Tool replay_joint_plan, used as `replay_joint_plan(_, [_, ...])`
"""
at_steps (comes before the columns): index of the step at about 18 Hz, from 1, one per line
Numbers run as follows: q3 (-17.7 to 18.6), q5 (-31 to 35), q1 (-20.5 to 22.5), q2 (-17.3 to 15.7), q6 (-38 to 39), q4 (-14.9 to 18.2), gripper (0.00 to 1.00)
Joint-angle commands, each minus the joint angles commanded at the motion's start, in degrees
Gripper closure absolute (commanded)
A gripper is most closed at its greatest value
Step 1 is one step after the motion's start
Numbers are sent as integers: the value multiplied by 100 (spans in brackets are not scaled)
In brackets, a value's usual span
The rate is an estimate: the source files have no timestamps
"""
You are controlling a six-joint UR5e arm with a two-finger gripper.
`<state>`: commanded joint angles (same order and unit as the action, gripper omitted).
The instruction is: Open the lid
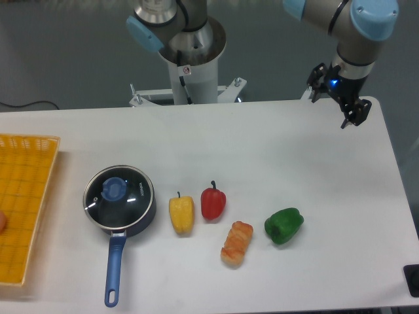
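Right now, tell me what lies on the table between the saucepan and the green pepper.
In the camera view, between the saucepan and the green pepper lie a yellow pepper, a red pepper and an orange pastry-like piece.

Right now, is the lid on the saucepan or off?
On: the lid sits flat on the saucepan, knob centred; gripper far away.

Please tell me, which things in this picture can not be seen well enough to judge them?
- Gripper: small and dark in the camera view; whether the fingers are open or shut cannot be told.
- Yellow basket: cut off by the left edge; an orange thing inside is mostly out of frame.
- Dark object: cut by the right edge, unidentifiable.
- Saucepan contents: the lid looks dark through its glass, so nothing inside can be read.
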<state>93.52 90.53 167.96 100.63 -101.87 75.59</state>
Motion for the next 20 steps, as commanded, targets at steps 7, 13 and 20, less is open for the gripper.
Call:
replay_joint_plan(7, [0, -26, -105, -9, 44, 97, 0])
replay_joint_plan(13, [272, -96, -280, -210, 149, 44, 0])
replay_joint_plan(20, [290, -132, -816, -343, 1643, 97, 0])
